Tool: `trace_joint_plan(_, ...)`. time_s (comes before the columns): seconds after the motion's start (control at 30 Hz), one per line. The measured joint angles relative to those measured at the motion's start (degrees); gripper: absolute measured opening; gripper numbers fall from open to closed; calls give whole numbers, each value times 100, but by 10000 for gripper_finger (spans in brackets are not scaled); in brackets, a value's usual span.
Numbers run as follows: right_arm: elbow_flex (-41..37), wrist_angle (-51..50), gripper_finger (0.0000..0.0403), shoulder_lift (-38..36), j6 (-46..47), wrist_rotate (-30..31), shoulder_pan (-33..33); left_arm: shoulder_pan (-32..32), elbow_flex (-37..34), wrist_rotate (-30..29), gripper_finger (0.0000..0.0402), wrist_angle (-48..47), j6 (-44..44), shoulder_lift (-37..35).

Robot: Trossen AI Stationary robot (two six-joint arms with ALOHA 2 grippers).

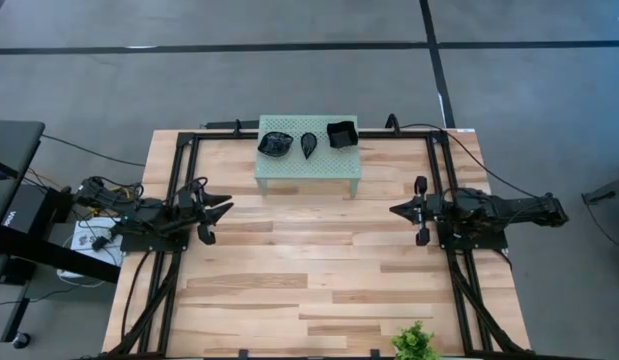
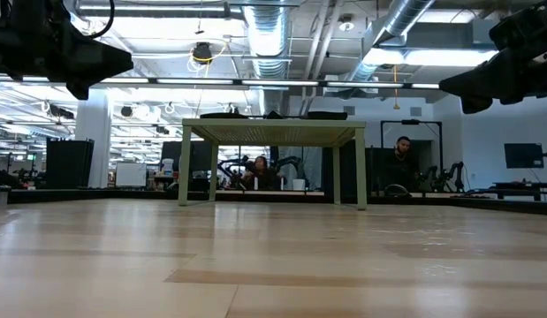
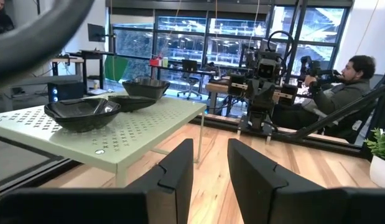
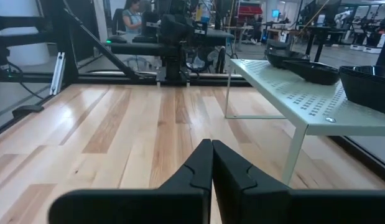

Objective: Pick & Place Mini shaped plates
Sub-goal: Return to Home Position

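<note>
Three glossy black mini plates rest on top of the pale green perforated stand at the table's far middle: a rounded one, a teardrop one and a wavy-edged square one. The left wrist view shows them as the rounded, the teardrop and the square. My left gripper hovers open above the table's left side, pointing right. My right gripper hovers shut above the right side, pointing left. Both stand nearer than the stand and touch nothing.
The stand stands on four thin legs with open room under it. A black frame rail runs around the wooden table. A small green plant sits at the near edge, right of middle. People sit in the room beyond the table.
</note>
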Motion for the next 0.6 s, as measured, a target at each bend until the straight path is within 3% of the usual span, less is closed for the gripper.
trace_joint_plan(0.6,4,-21,1,0,3,-1,0,0,0,2,101,44,-2,0)
